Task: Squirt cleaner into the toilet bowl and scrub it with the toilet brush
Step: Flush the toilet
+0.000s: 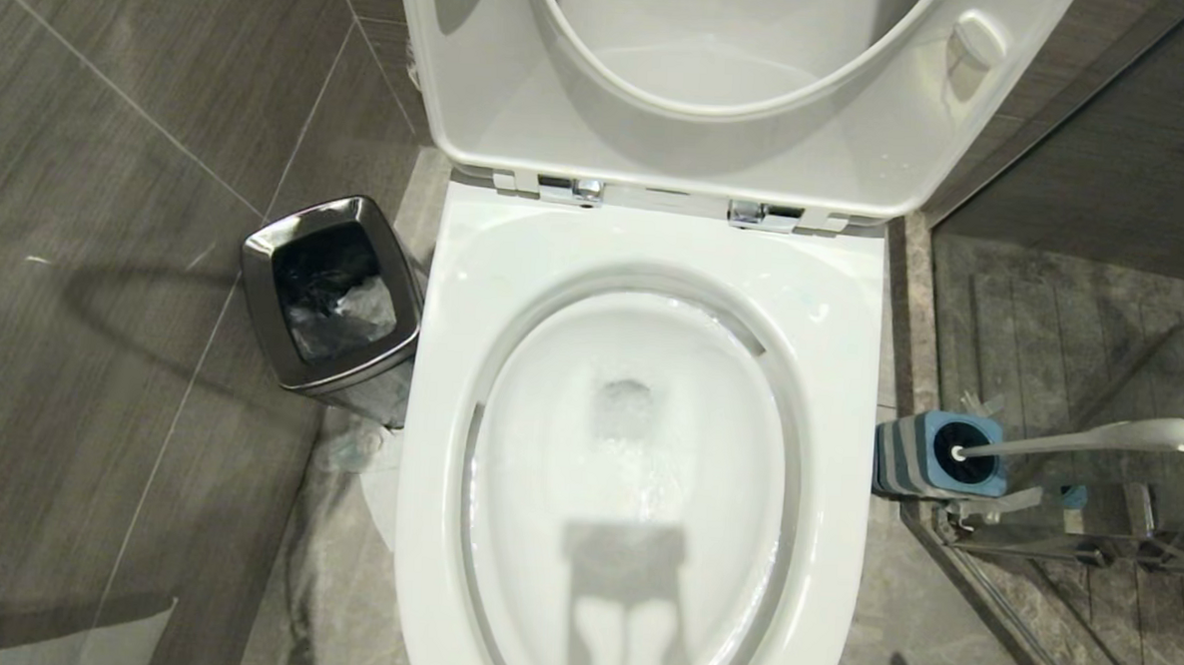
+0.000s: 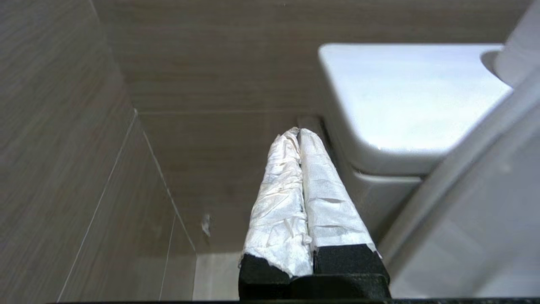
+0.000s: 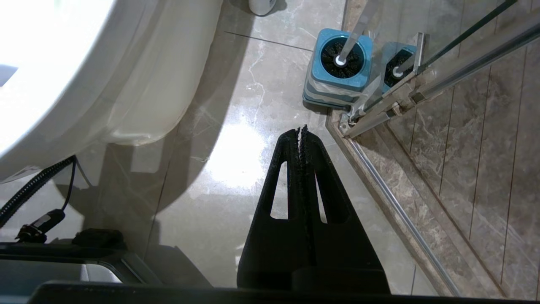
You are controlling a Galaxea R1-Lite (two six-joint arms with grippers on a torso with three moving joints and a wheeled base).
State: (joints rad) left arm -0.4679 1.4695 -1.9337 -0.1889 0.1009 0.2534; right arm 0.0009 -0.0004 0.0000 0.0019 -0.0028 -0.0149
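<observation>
Below raised lid, glossy white toilet bowl [image 1: 644, 275]

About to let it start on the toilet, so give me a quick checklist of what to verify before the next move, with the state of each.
1. Seat and lid up, toilet bowl open: ok.
2. Toilet brush standing in its holder, on the robot's right: ok.
3. Right gripper free to take the brush: ok, shut and empty, above the floor near the holder.
4. Left gripper free: ok, shut and empty, beside the cistern.
5. Cleaner bottle located: cannot tell, none in view.
6. Cleaner already in the bowl: cannot tell.
</observation>
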